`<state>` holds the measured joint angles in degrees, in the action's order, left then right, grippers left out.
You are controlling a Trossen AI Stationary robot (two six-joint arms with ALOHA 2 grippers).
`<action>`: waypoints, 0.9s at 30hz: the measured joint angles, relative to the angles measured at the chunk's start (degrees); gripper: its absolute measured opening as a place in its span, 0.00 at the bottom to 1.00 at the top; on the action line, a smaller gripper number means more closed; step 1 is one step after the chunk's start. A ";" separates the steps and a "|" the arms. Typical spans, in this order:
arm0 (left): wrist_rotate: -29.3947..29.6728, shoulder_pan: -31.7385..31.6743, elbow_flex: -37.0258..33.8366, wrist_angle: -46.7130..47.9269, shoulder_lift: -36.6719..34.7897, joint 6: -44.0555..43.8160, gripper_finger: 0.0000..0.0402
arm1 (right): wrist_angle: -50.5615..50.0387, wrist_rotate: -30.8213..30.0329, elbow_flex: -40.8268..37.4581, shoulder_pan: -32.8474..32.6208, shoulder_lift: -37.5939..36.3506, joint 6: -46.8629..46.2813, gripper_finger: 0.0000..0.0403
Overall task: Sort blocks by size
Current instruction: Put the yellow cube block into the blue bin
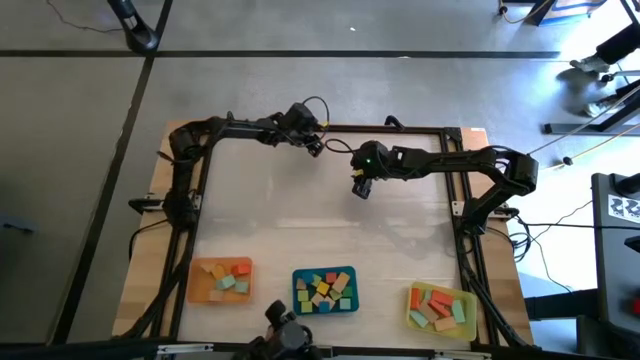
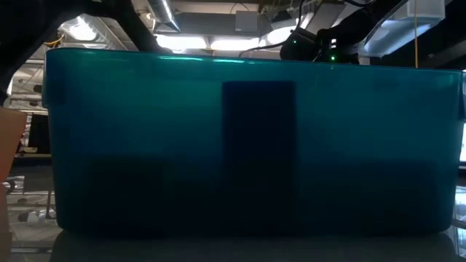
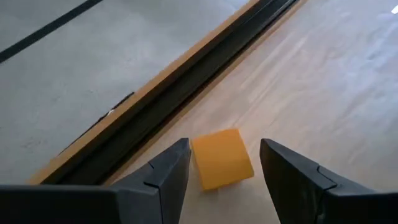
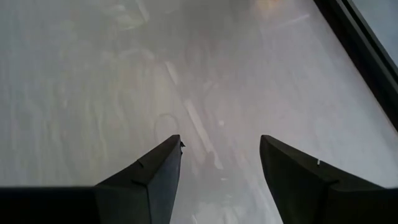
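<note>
1. Near the surface's (image 1: 300,220) far edge, the left gripper (image 3: 221,171), spread, straddles a yellow block (image 3: 222,158).
2. Lower squarely, then pinch its flat sides.
3. Right gripper (image 4: 221,165) hangs spread, empty, mid-surface.

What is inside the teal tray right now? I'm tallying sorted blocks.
From above, the teal tray holds a jumble of small blocks: yellow, orange, red, green and mint. Any blocks lying beneath others are hidden, and the low view shows only the tray's wall.

Three trays line the near edge of the worktop (image 1: 320,230): orange tray (image 1: 220,280) left, teal tray (image 1: 325,290) middle, yellow tray (image 1: 441,307) right, each holding blocks (image 1: 324,290). Both arms reach along the far edge.
</note>
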<state>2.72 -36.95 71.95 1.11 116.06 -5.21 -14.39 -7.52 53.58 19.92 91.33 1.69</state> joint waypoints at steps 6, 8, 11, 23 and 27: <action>0.09 -0.07 -0.12 -1.06 2.05 -1.43 0.45 | 0.28 -0.26 0.00 0.00 0.00 0.04 0.54; 0.07 -0.24 -0.12 -1.28 2.02 -1.74 0.45 | 0.44 -0.23 0.00 0.00 0.00 0.04 0.54; 0.04 -0.26 -0.12 -1.61 2.00 -0.78 0.45 | 0.44 -0.01 0.00 0.00 0.00 0.04 0.54; -4.02 -1.25 -0.14 -2.55 2.33 -0.92 0.28 | 0.79 0.51 0.00 -0.02 0.00 -0.06 0.54; -4.87 -1.51 -0.13 -2.31 2.32 -0.03 0.28 | 0.59 0.83 0.00 -0.11 0.00 -0.34 0.54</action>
<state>-2.15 -38.46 71.82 -1.20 118.38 -5.25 -13.80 -6.69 53.58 19.81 91.33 1.36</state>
